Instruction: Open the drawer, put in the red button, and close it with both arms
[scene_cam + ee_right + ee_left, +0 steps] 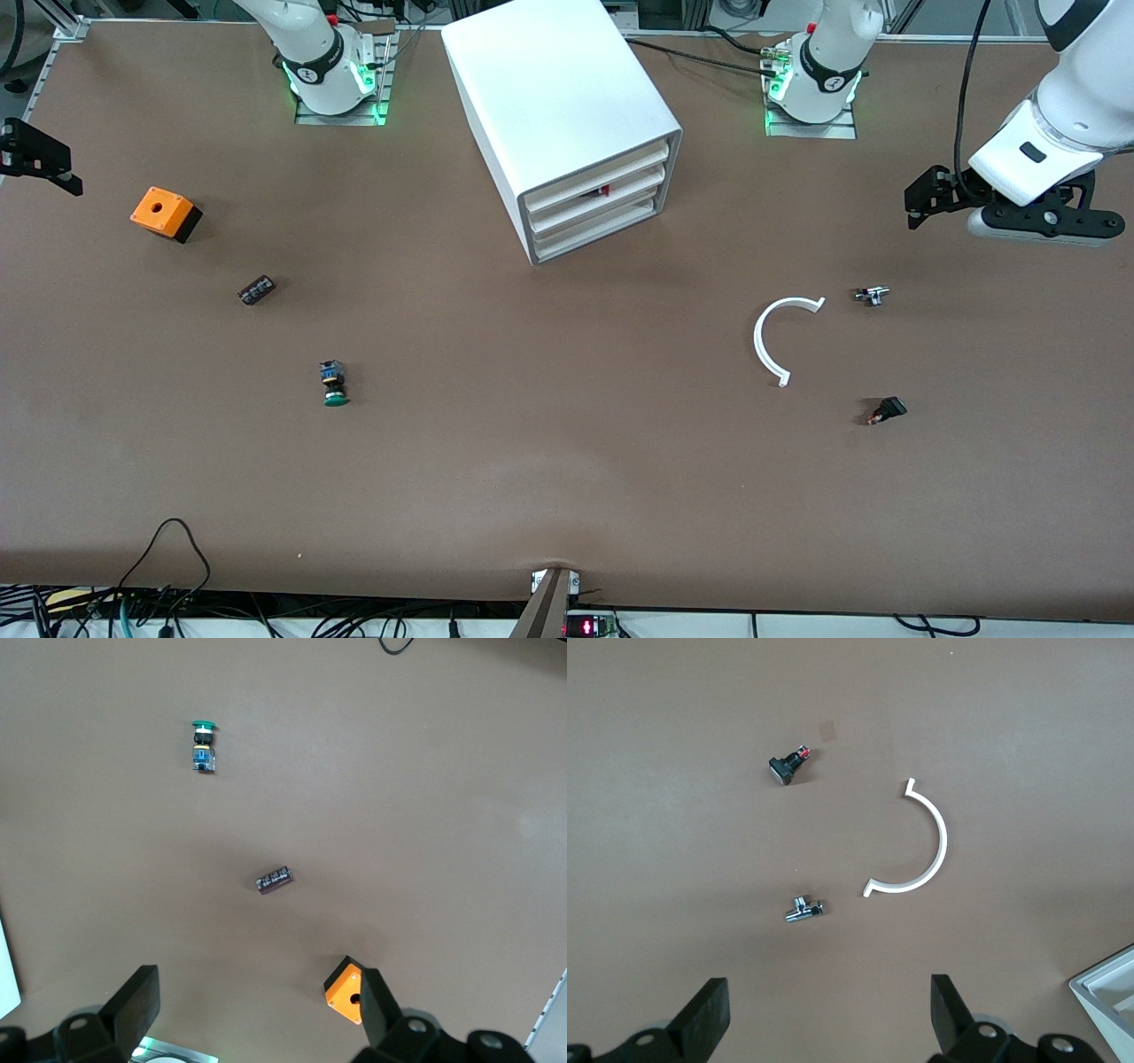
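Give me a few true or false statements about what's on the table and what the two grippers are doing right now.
1. The cabinet has all three drawers pushed in. True.
2. The left gripper holds the white curved piece. False: it is open and empty, and the piece lies on the table.
3. The green button lies nearer the front camera than the orange box. True.
4. The right gripper is shut on the orange box. False: it is open, holding nothing.
5. A red button lies beside the green one. False: none lies there.
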### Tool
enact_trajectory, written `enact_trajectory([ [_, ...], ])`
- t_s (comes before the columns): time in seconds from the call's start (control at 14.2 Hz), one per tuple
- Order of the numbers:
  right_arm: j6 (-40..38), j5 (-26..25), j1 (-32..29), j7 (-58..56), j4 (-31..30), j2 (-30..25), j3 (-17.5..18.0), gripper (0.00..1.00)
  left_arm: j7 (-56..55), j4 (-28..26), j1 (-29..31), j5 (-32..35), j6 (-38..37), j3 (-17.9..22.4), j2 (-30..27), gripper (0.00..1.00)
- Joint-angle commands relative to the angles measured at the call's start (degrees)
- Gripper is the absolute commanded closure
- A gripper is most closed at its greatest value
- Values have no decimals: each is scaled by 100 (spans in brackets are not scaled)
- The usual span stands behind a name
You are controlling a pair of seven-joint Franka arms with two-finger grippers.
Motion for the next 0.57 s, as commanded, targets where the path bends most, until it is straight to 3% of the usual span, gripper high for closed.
enact_trajectory([
  [0.0, -34, 29, 53, 11, 28, 72, -21, 0, 63, 113, -35, -103, -28, 33, 17, 0],
  [0.49, -16, 73, 36, 11, 37, 72, -47, 0, 45, 167, -52, -103, -116, -2, 35, 0],
])
